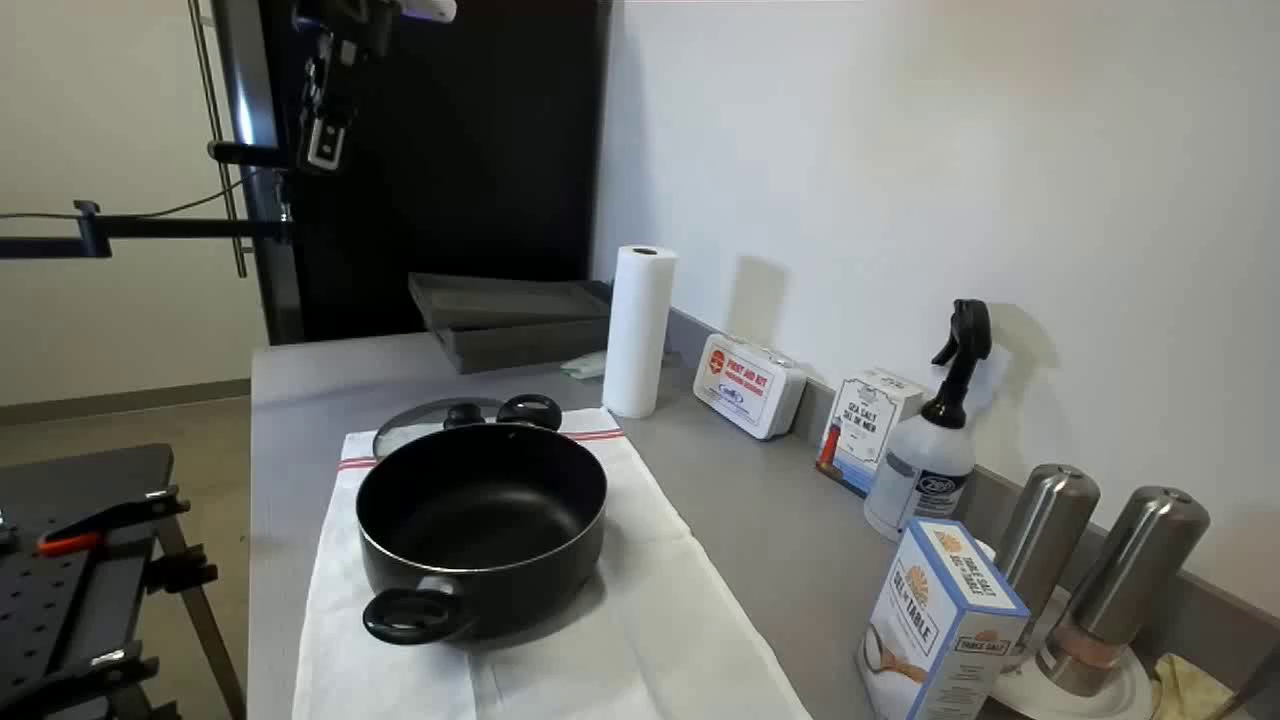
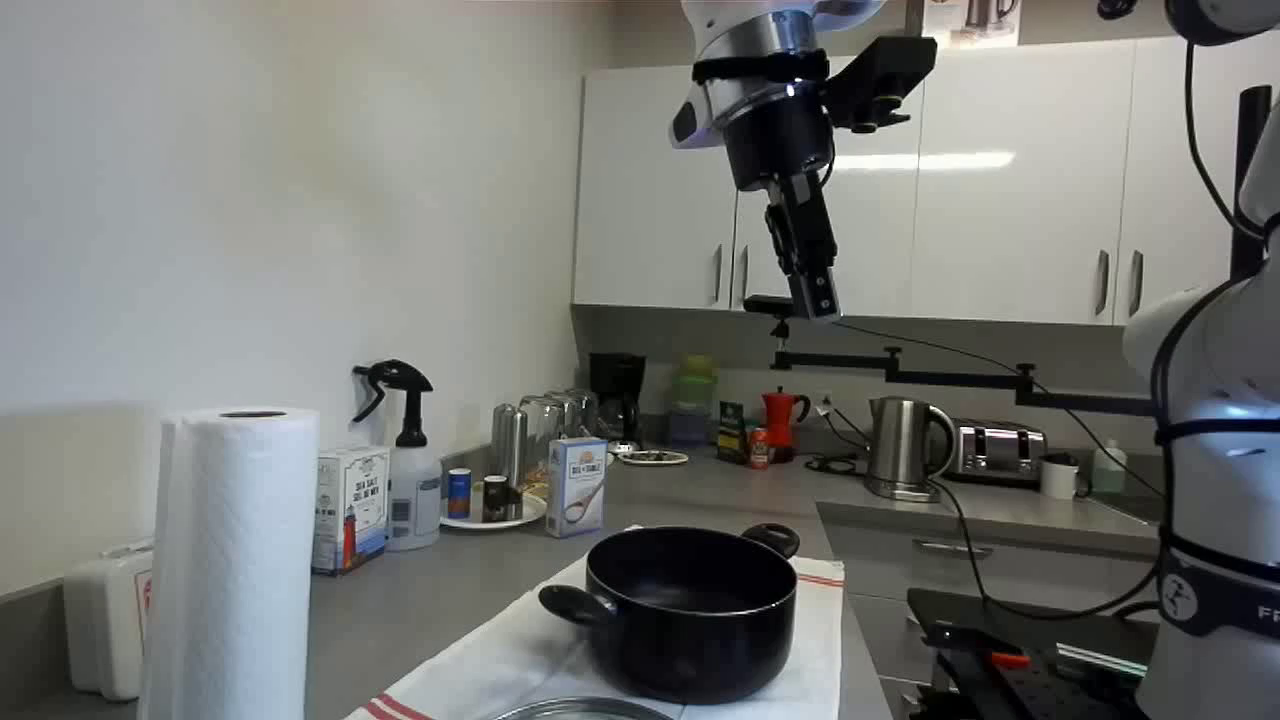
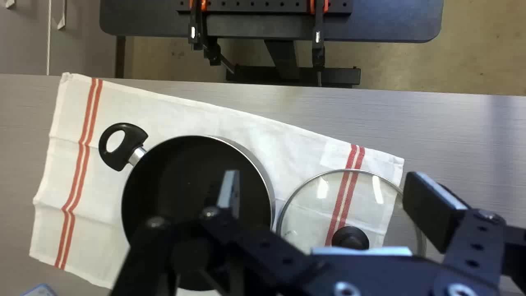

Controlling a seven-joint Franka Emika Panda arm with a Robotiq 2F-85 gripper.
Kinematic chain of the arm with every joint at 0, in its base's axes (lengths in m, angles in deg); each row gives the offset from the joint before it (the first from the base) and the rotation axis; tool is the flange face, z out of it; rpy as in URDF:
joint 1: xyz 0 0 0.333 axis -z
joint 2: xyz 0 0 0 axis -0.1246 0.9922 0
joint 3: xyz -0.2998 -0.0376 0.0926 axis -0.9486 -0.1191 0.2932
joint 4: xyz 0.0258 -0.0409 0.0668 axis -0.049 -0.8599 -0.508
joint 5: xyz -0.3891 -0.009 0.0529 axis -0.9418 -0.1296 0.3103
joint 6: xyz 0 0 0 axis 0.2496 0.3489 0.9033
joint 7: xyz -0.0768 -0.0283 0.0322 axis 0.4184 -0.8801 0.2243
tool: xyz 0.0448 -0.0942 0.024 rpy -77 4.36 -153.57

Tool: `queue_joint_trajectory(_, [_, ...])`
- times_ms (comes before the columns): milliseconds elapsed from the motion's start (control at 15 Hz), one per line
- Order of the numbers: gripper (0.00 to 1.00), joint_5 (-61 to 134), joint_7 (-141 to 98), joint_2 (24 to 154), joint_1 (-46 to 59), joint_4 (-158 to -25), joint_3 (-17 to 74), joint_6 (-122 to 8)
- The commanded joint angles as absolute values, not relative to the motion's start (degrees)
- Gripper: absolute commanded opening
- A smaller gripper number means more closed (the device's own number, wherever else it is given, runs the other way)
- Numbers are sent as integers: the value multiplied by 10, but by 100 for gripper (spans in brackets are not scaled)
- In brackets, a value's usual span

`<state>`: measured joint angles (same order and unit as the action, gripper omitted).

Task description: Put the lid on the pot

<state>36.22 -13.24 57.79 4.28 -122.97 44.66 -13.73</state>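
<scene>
The black pot (image 1: 484,520) stands upright and uncovered on a white cloth; it also shows in an exterior view (image 2: 692,630) and in the wrist view (image 3: 172,185). The glass lid (image 3: 312,205) lies flat beside the pot, knob up, partly on the cloth and partly over the bare counter. In an exterior view the lid (image 1: 405,428) is partly hidden behind the pot; in the other only its edge (image 2: 585,708) shows. My gripper (image 3: 332,201) is open and empty, its fingers far apart. It is high above the counter in both exterior views (image 1: 326,145) (image 2: 816,297).
The white cloth (image 1: 660,600) has red stripes. A paper towel roll (image 1: 640,330), first aid kit (image 1: 748,386), sea salt box (image 1: 868,425), spray bottle (image 1: 922,470), table salt box (image 1: 940,620) and steel canisters (image 1: 1048,525) stand along the wall. Grey trays (image 1: 515,325) lie at the counter's end.
</scene>
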Motion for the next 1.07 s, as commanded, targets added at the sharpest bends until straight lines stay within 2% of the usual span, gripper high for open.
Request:
queue_joint_trajectory(0, [100,360,-130,579,30,-1229,435,-136])
queue_joint_trajectory(1000, [100,363,-144,610,27,-1224,430,-162])
